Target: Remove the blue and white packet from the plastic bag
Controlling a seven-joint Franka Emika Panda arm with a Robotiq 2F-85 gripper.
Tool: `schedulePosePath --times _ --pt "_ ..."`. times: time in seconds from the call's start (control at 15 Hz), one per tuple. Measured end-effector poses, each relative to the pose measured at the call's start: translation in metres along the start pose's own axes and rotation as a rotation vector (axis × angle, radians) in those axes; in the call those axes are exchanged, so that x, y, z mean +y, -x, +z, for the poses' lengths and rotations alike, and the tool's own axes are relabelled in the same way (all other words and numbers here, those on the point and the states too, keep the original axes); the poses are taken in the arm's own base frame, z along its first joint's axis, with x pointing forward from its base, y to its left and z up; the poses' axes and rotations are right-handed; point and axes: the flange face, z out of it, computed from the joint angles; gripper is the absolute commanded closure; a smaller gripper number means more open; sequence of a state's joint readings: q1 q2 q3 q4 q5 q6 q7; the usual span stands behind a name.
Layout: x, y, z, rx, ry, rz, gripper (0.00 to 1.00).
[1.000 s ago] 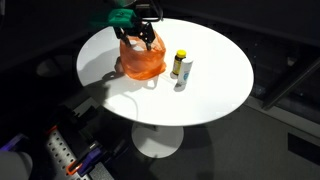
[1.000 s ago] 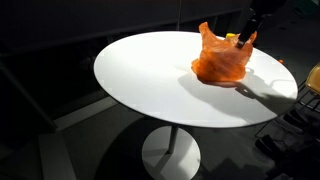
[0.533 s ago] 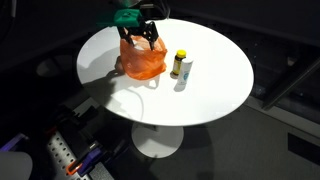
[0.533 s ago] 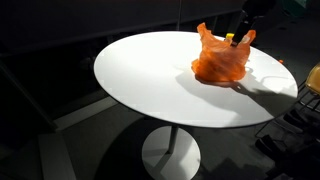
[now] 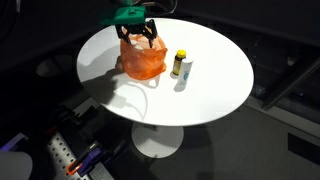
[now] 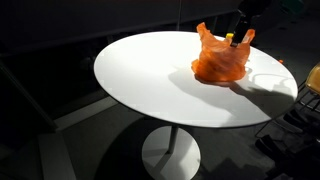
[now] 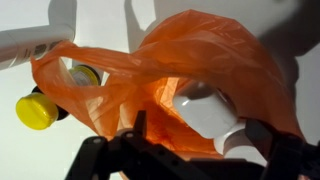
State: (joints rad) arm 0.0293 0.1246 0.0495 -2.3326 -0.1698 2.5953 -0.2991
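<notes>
Round white table (image 5: 215, 85) bearing an orange plastic bag (image 5: 142, 60) and, just beside it, an upright bottle (image 5: 180, 66) with a yellow cap. The gripper (image 5: 143, 40) hangs directly over the mouth of the bag, its jaws spread apart and closed on nothing; the fingertips stand level with the upper folds of the bag, and whether they touch the plastic cannot be told. In an exterior view from the opposite side, the bag (image 6: 220, 62) sits right of the middle of the table (image 6: 140, 80), with the dark arm descending to it from above and a spot of yellow showing just behind its top edge. In the wrist view, the bag (image 7: 200, 45) fills most of the picture, crumpled and gaping; a white item (image 7: 205, 108) lies inside its opening, between the dark fingers (image 7: 262, 140) at the lower edge. No blue shows on this item, so whether it is the blue and white packet cannot be told. The bottle (image 7: 38, 112) lies at the left of this view, partly veiled by the orange plastic.
</notes>
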Motion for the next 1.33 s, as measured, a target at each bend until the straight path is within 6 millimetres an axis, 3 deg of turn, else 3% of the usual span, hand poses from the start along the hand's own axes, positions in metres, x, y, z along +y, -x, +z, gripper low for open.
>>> schedulePosePath --times 0.67,1.2,1.27,1.33 --pt "0.008 -0.006 -0.009 -0.089 0.012 -0.083 0.0" --pt "0.001 -0.004 0.016 -0.129 -0.013 -0.105 0.0" --pt "0.0 -0.003 0.02 -0.135 -0.016 -0.108 0.18" --pt "-0.001 -0.003 0.023 -0.14 -0.017 -0.111 0.26"
